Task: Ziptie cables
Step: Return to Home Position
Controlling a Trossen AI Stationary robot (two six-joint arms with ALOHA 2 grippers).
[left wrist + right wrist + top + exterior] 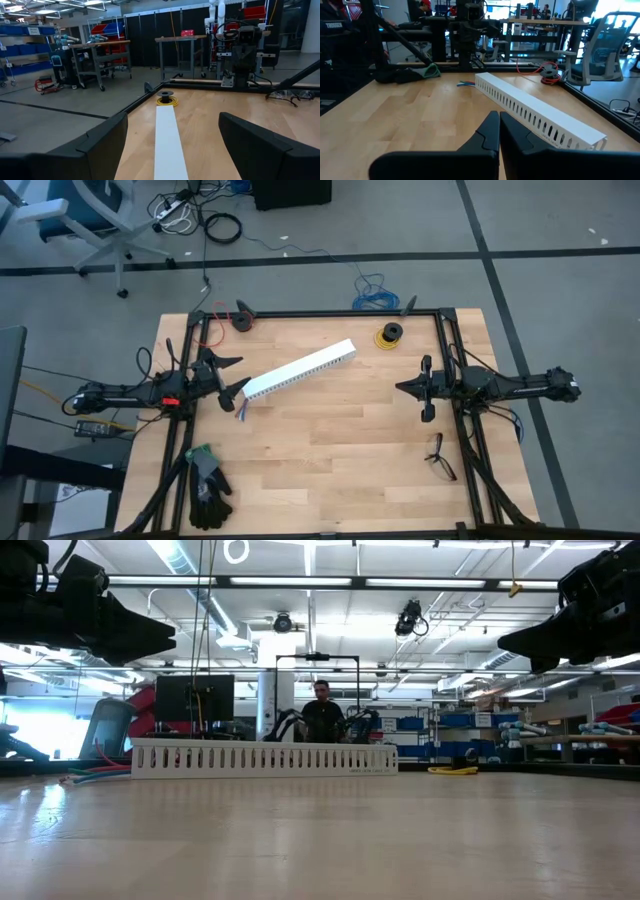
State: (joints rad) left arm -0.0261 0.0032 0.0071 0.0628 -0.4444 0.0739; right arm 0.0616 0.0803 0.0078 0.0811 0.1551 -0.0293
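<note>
Cables (240, 412) poke from white duct (300, 370); left jaws spread, right jaws pressed together

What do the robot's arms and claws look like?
The left arm and right arm are dark, almost black, long and jointed. The left one carries a small red patch by its wrist. The left claw and right claw each have two chunky black fingers, wedge-shaped and tapering to points.

cables (240, 411), coloured ends poking from white duct (300, 370)
</note>
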